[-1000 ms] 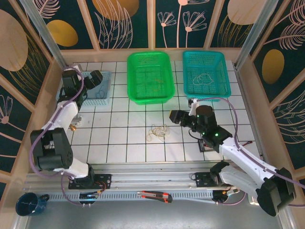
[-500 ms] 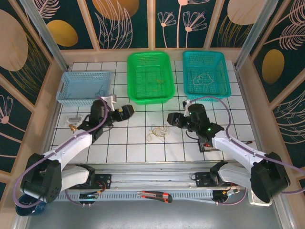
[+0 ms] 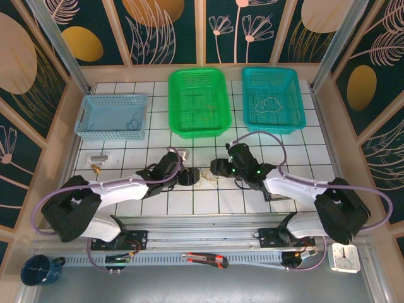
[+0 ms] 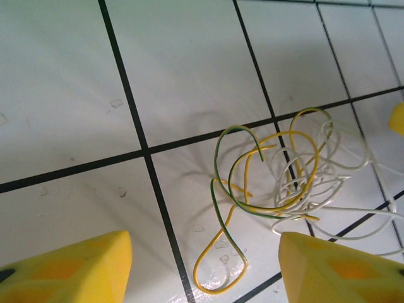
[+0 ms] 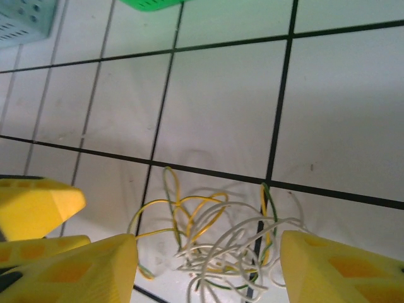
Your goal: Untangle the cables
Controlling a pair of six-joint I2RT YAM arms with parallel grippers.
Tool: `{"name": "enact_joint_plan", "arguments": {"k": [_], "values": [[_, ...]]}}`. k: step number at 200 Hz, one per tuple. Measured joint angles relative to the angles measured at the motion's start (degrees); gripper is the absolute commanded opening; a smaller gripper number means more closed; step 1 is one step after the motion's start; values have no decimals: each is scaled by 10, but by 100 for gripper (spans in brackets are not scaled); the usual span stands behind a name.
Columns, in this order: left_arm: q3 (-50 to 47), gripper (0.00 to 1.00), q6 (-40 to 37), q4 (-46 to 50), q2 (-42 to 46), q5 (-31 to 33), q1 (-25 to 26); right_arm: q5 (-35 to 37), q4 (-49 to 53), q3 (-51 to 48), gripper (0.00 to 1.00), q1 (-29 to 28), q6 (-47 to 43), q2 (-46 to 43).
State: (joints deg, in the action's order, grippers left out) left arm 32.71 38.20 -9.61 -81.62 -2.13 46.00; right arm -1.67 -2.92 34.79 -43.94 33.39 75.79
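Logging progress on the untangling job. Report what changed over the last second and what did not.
The left arm swung from the blue basket at the far left over to the tangle of cables. Its end effector now sits open at the tangle's left side. The right end effector slid left to the tangle's other side and is open too. Neither has gripped a wire. The tangle and the blue basket stayed put.
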Motion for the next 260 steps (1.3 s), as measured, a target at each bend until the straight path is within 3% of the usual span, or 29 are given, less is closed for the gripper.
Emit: {"name": "enact_joint_plan", "arguments": {"k": [185, 217, 244, 260], "values": [[70, 30, -17, -2, -121, 16, 9, 23, -78, -18, 57, -16, 15, 77], [74, 17, -23, -2, -131, 16, 10, 23, -87, -25, 56, -16, 17, 85], [74, 0, -24, -2, -132, 20, 10, 23, -99, -33, 55, -16, 17, 95], [74, 0, -28, -1, -131, 24, 10, 23, -110, -37, 54, -16, 19, 103]]}}
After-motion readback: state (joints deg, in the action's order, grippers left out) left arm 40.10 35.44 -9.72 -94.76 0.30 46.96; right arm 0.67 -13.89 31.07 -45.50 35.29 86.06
